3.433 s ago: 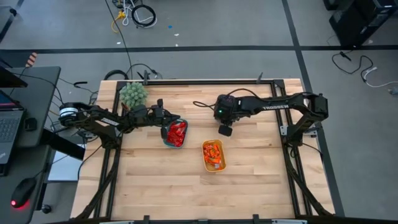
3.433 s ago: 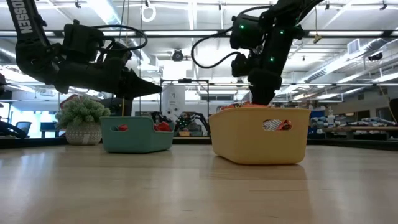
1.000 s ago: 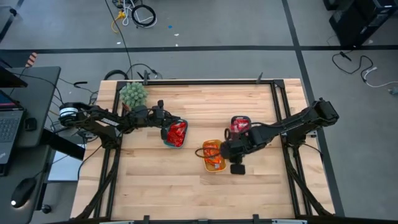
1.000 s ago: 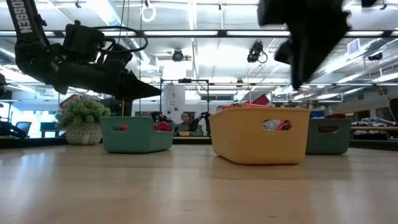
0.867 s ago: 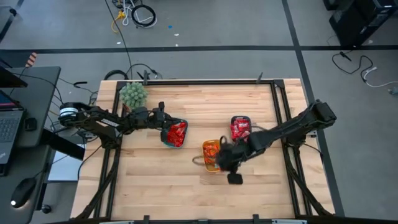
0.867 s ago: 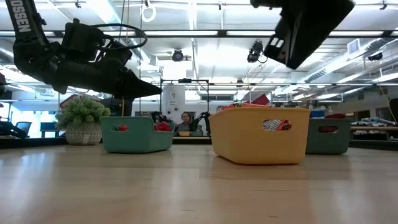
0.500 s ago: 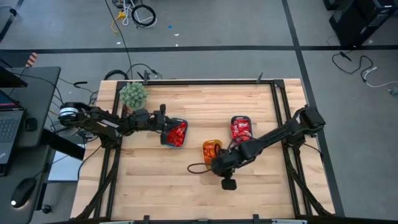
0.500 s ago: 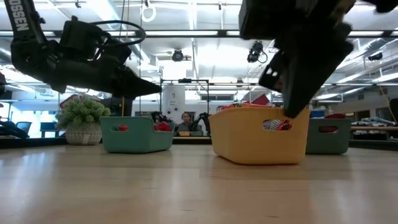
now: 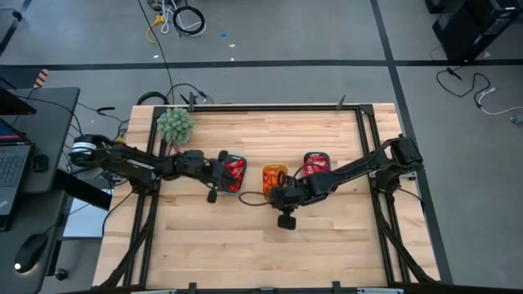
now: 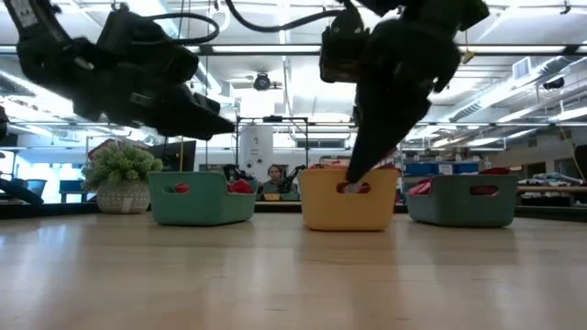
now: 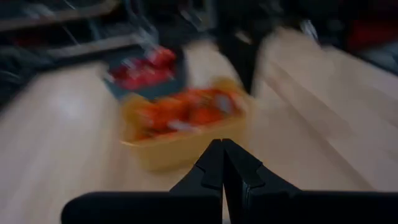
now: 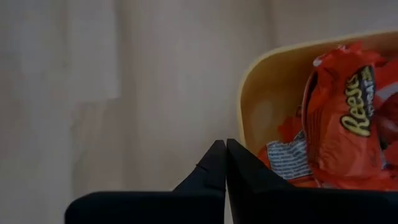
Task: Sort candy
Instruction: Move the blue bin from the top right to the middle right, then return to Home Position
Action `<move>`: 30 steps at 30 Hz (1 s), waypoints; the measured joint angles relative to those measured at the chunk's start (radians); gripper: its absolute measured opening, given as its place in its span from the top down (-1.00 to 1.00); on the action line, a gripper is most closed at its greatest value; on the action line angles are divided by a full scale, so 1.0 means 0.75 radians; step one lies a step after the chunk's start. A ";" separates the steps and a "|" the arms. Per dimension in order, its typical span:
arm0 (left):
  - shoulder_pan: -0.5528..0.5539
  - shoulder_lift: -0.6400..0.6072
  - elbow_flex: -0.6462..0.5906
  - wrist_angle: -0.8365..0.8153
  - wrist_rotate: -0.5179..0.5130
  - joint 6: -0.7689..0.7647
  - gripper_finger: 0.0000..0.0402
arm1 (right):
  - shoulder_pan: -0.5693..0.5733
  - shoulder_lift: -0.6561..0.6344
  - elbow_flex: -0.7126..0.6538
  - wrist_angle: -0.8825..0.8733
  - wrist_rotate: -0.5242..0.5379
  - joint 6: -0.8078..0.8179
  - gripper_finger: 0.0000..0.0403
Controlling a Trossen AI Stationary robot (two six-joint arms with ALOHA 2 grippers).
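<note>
**Right gripper, fingers pressed together, at the edge of the yellow tray of orange candies**

The right gripper (image 9: 276,196) sits at the near rim of the yellow tray (image 9: 263,179), its fingers together with nothing between them; in its wrist view the closed tips lie just beside the tray wall, with the orange-wrapped candy (image 12: 339,121) piled inside. The left gripper (image 9: 230,175), also closed and empty, hangs over the teal tray (image 9: 232,157) of red candy (image 9: 235,169); a third tray (image 9: 315,155), also holding red candies, stands just beside the yellow one. No loose candy shows on the wooden table (image 9: 245,237), so the sorting looks close to finished. The step in hand seems to be nudging the yellow tray. Next, the right arm probably needs to lift clear without dragging the rim.
</note>
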 joint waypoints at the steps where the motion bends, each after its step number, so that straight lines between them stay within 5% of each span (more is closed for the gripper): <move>1: -0.020 -0.023 0.021 -0.109 0.005 0.014 0.99 | -0.010 0.000 0.000 0.001 0.013 -0.020 1.00; 11: -0.252 -0.089 0.380 -1.207 -0.131 0.083 0.99 | -0.100 0.000 0.000 0.016 0.065 -0.173 1.00; 22: -0.302 0.026 0.391 -1.157 -0.496 0.050 0.99 | -0.147 0.000 0.000 -0.008 0.099 -0.240 1.00; 30: -0.302 0.063 0.431 -1.037 -0.517 0.048 0.99 | -0.156 0.000 0.000 -0.020 0.166 -0.258 1.00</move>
